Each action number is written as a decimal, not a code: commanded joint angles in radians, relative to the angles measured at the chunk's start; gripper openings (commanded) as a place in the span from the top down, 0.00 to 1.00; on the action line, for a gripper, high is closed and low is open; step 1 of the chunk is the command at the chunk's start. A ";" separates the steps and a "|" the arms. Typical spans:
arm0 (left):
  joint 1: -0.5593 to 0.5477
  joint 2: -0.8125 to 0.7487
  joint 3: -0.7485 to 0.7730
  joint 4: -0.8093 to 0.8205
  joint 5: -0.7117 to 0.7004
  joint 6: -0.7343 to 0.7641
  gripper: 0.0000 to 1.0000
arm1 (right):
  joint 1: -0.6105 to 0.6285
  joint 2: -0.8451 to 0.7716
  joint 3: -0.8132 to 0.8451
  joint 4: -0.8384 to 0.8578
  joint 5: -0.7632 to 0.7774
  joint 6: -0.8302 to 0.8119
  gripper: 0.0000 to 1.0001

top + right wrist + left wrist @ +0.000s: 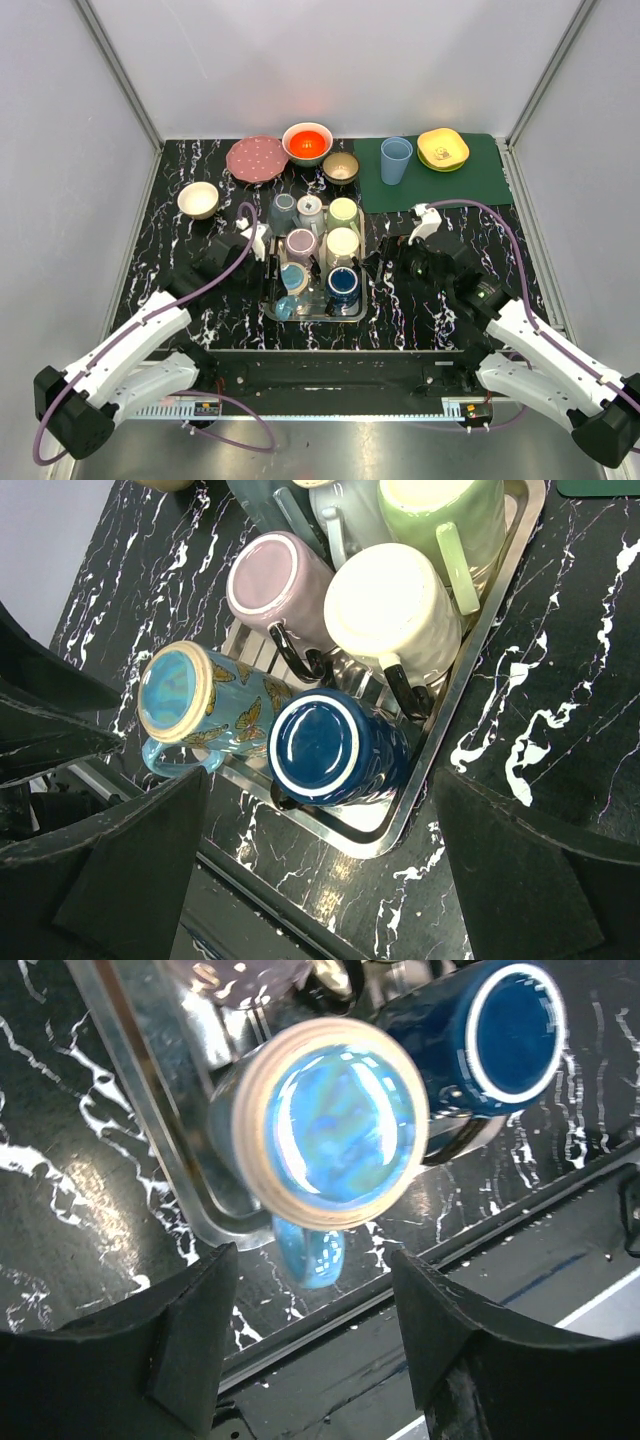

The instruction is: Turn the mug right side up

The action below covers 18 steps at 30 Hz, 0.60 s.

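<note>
Several mugs stand upside down in a metal tray. A light blue butterfly mug leans at the tray's near left corner, base showing, next to a dark blue mug. Behind them are a pink mug, a cream mug and a green mug. My left gripper hovers open and empty by the tray's left side; in the left wrist view the butterfly mug lies just beyond the fingertips. My right gripper is open and empty at the tray's right; in the right wrist view the dark blue mug lies ahead.
At the back stand a pink plate, a red bowl, a brown bowl and a cream bowl. A green mat at the back right carries a blue cup and a yellow bowl.
</note>
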 commanded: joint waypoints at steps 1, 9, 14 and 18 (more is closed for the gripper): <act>-0.004 0.020 -0.008 0.001 -0.069 -0.049 0.36 | -0.001 -0.017 0.019 0.010 -0.022 -0.002 0.00; -0.030 0.132 0.000 0.016 -0.019 -0.017 0.38 | -0.001 -0.003 0.013 0.013 -0.021 -0.006 0.00; -0.045 0.175 0.002 0.024 -0.043 -0.001 0.44 | -0.001 0.009 0.008 0.019 -0.021 -0.013 0.00; -0.058 0.207 0.005 0.036 -0.054 0.008 0.52 | -0.001 0.023 0.014 0.019 -0.019 -0.019 0.00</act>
